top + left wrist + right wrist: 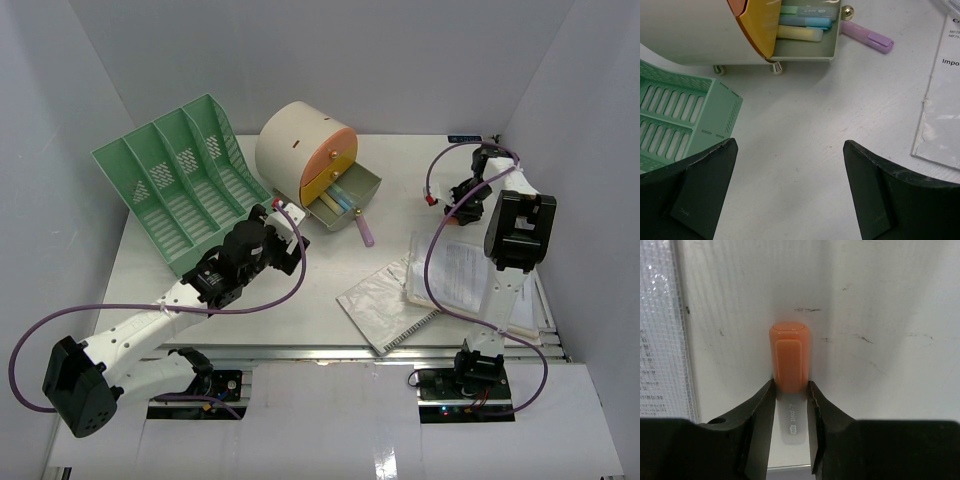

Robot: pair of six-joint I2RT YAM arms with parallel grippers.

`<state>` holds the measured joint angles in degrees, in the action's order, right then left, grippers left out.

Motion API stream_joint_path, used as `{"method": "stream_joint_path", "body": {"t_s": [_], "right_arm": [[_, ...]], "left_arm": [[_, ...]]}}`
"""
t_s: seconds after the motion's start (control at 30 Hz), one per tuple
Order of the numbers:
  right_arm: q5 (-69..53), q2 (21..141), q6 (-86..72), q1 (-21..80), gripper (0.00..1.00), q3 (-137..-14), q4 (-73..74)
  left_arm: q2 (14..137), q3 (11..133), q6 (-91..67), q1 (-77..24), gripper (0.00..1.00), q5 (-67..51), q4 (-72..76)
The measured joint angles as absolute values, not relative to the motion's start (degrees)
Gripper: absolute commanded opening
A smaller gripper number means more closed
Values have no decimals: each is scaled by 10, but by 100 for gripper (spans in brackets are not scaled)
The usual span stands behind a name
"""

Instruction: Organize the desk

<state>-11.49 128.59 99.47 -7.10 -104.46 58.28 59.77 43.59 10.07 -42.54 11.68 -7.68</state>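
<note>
We look at the tabletop (400, 165) and use the round drawer unit (300, 150) as our landmark. The tabletop is the big white surface under the drawer unit and under everything else.

The bottom drawer (352, 192) of the drawer unit is pulled open. A few pens (800, 27) lie inside it, so we think some of the tidying is done.

A purple pen (867, 36) lies loose on the tabletop, right beside the front of the open drawer.

Far to the right of the drawer unit, the right end effector (790, 390) has its two fingers squeezed tight on an orange pen (789, 352). The pen looks to us like it lies on the tabletop and is not lifted yet.

The left end effector (790, 150) hangs just in front of the drawer unit. Its fingers are wide apart and hold nothing.

Some papers (465, 270) and a notebook (385, 300) lie in a messy pile in front of the drawer unit and to its right. The green file rack (175, 190) stands to the left of the drawer unit, and we see no papers in it.

We think a lot is left to do. The two loose pens go in the drawer, the drawer gets shut, and the papers go in the file rack.
</note>
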Motion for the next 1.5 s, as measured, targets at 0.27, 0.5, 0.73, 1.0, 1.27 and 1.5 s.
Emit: {"method": "stream_joint_path", "body": {"t_s": [0.27, 0.5, 0.73, 1.0, 1.27, 1.5], "right_arm": [[-144, 1251, 838, -32, 8, -1022, 518], [-222, 1123, 658, 113, 8, -1003, 441], [-364, 1055, 558, 172, 8, -1003, 370], [-394, 1059, 568, 244, 9, -962, 293], [-371, 1091, 609, 255, 20, -957, 265], [-338, 1119, 618, 253, 57, -957, 243]], "left_arm": [[598, 436, 101, -425, 98, 117, -77], [598, 436, 101, -425, 98, 117, -77], [597, 435, 101, -425, 98, 122, -77], [597, 434, 105, -425, 98, 131, -76], [598, 434, 107, -425, 98, 131, -74], [598, 434, 107, -424, 98, 131, -73]]}}
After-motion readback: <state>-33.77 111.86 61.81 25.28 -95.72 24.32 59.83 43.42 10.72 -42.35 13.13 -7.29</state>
